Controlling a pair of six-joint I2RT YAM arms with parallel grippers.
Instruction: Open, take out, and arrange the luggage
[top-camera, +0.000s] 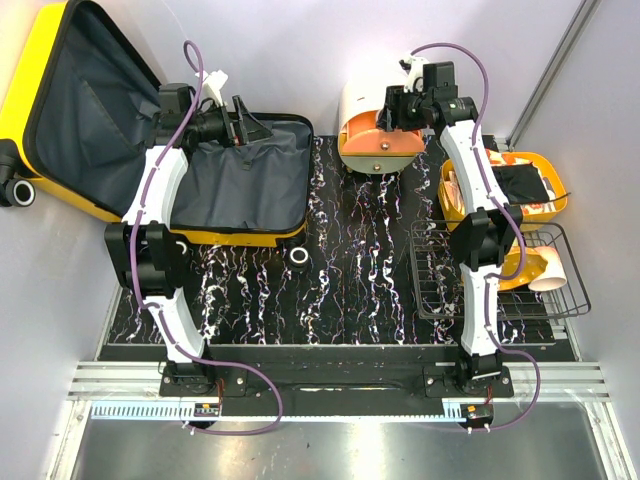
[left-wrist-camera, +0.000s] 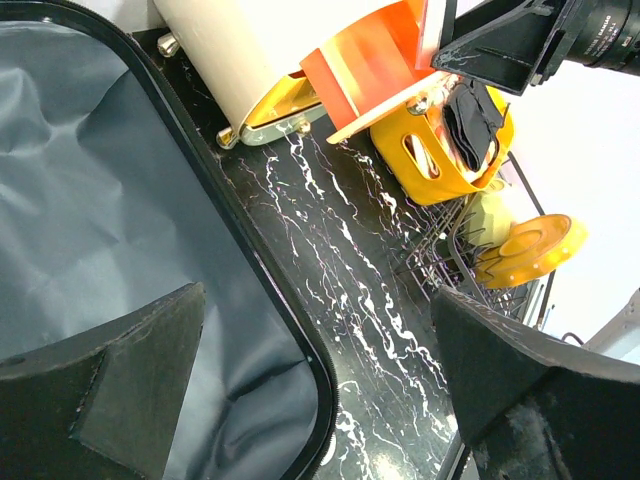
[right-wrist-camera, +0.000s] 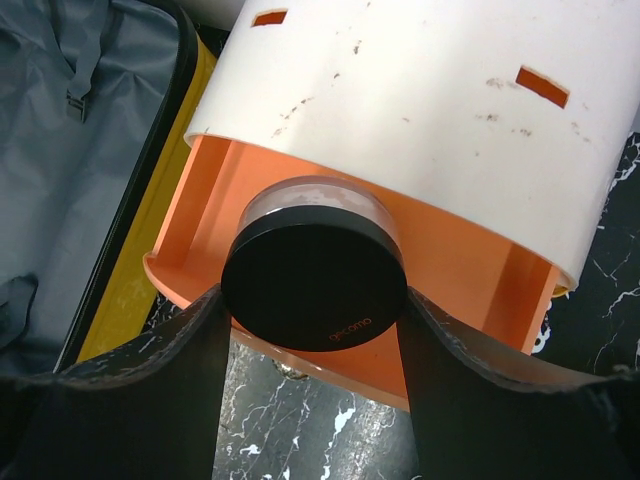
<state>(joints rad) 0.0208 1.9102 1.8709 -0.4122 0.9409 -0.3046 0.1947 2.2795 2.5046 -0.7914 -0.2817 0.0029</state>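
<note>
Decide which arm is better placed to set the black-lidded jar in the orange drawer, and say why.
Right. The right gripper holds the jar at the open orange drawer; the left gripper hangs open, empty, over the luggage.

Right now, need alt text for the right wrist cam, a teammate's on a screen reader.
The right gripper clamps a round jar with a black lid, holding it at the open orange drawer of a white cabinet. To the left lies the open luggage, grey lining showing, on a black marbled table.
</note>
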